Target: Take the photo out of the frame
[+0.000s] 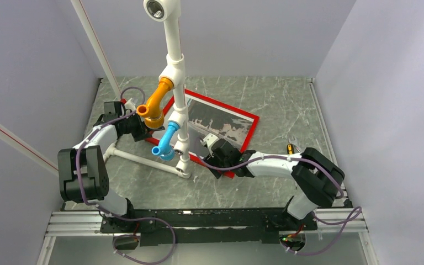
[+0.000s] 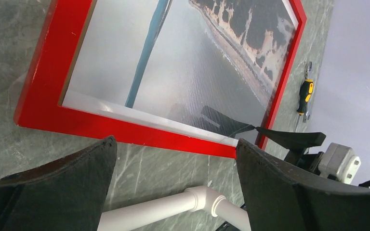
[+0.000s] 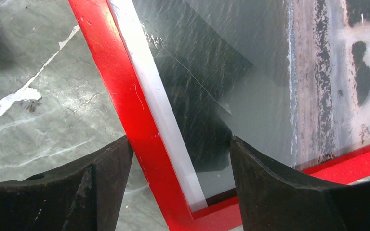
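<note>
The frame (image 3: pixel 120 86) straddled at one rail
Its rail (photo (image 3: pixel 270 72) inside) is bracketed by the parted right gripper (image 3: pixel 180 147); the left gripper (image 2: pixel 176 144) is held wide.

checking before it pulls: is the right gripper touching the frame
Cannot tell. The right wrist view shows the right gripper straddling the red rail of the frame, but neither contact nor a gap shows plainly.

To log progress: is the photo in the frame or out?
In. The photo lies flat inside the red frame, its pale border against the rail.
</note>
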Tool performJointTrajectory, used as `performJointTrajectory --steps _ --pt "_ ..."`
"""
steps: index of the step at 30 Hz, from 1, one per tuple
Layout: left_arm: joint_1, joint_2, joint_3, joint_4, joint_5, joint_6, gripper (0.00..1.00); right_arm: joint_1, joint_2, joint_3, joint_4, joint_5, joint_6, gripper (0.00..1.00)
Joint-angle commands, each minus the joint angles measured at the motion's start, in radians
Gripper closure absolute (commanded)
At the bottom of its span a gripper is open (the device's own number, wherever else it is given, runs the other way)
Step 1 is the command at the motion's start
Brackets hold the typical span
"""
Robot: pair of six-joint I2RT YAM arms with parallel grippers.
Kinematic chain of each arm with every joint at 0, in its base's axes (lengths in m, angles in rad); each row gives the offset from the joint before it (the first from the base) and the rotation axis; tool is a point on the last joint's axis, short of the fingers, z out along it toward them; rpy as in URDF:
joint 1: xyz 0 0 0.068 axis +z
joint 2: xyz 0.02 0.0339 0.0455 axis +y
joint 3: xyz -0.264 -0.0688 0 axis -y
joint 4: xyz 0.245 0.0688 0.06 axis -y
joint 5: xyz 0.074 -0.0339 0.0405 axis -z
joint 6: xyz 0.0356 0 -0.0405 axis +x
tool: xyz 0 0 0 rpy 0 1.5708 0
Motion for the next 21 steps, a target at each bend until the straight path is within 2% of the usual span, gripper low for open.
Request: performJointTrajectory --steps 1,9,16,21 --pt "0.004 0.009 0.031 0.008 0.031 0.005 0.05 0.022 0.047 0.042 0.055 0.081 -0.029 0.26" --pt "0.003 0.014 0.033 0.006 0.035 0.008 0.05 0.068 0.154 0.094 0.029 0.173 -0.041 0.40" --pt "-0.001 0.003 0.022 0.018 0.045 0.000 0.05 0.070 0.136 0.076 0.062 0.178 -0.040 0.50" --pt "-0.005 0.003 0.025 0.003 0.042 0.012 0.05 0.070 0.118 0.070 0.062 0.166 -0.041 0.65"
